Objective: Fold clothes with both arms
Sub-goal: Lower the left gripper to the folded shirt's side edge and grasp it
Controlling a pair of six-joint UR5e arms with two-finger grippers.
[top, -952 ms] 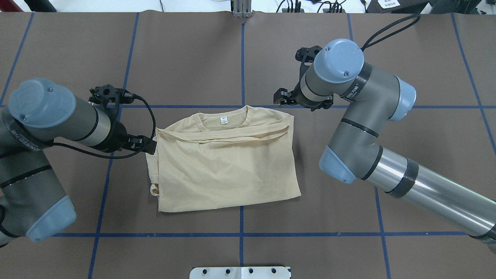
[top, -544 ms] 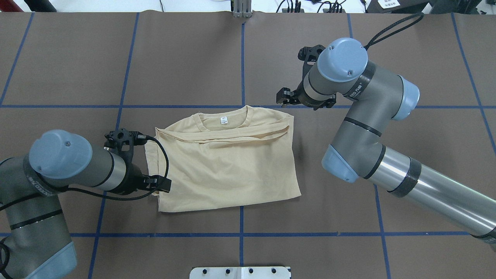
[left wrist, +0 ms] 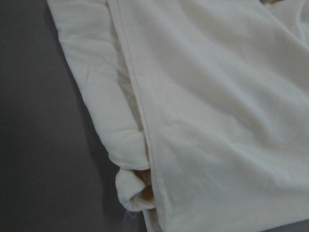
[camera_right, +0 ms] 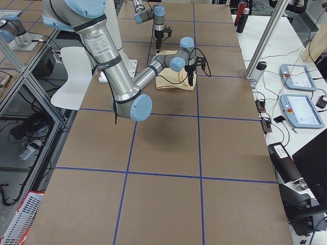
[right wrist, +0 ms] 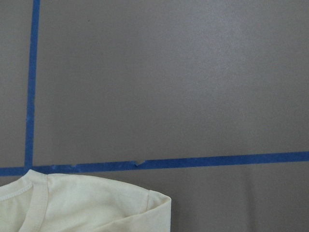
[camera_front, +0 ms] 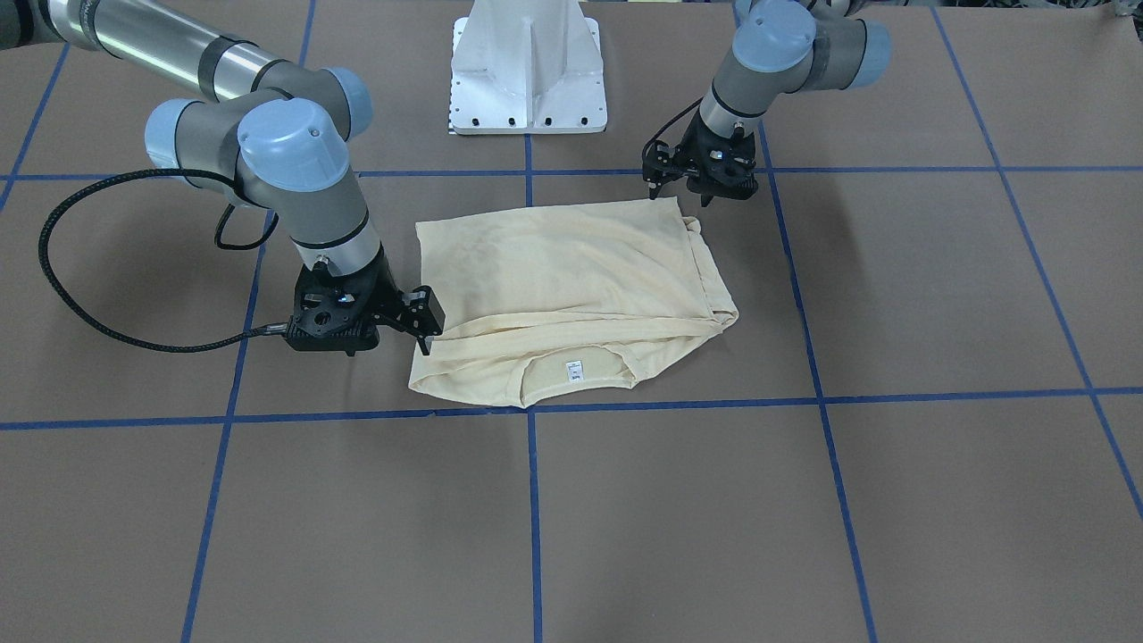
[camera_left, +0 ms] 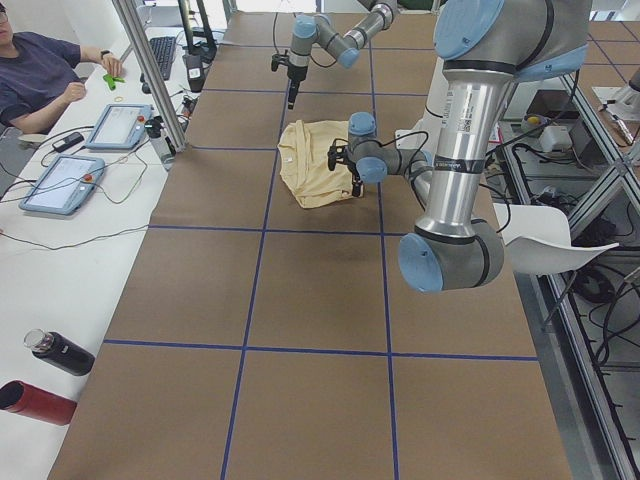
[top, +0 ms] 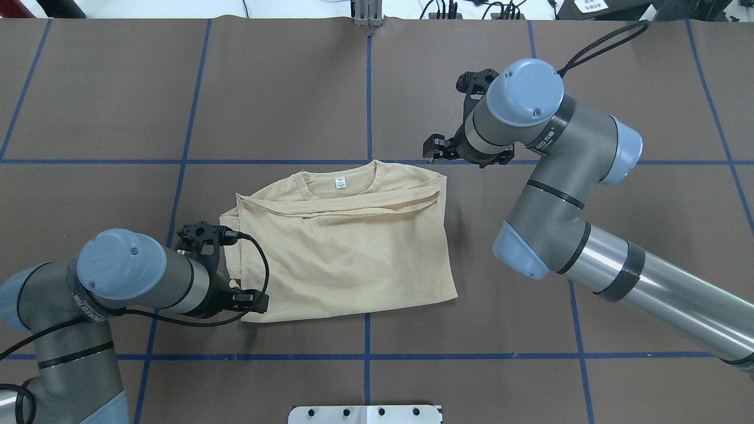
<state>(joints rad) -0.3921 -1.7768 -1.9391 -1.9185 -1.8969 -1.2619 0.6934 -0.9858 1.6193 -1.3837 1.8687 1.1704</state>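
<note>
Seen from overhead, the left arm (top: 118, 274) has swung down from the shirt's 9 o'clock edge to its 7 o'clock corner. The left gripper (top: 254, 301) now hangs over that corner with its fingers apart, pinching nothing. The wrist camera there shows thin, smooth knit with a stitched hem line and a rolled sleeve end (left wrist: 129, 189) poking out from under the fold.

The shirt (top: 347, 259) has not moved. It lies at the table's middle, a pale cream, rough rectangle, with a sleeve folded across its upper part. Its ribbed collar (top: 306, 179) and small white label (top: 340, 183) sit at 12 o'clock.

The table (top: 283, 88) is matte brown, gridded with blue tape (top: 265, 162).

The right arm (top: 554, 176) has drifted slightly rightward. The right gripper (top: 430, 148) hovers just off the shirt's 1 o'clock corner, fingers spread and empty.
</note>
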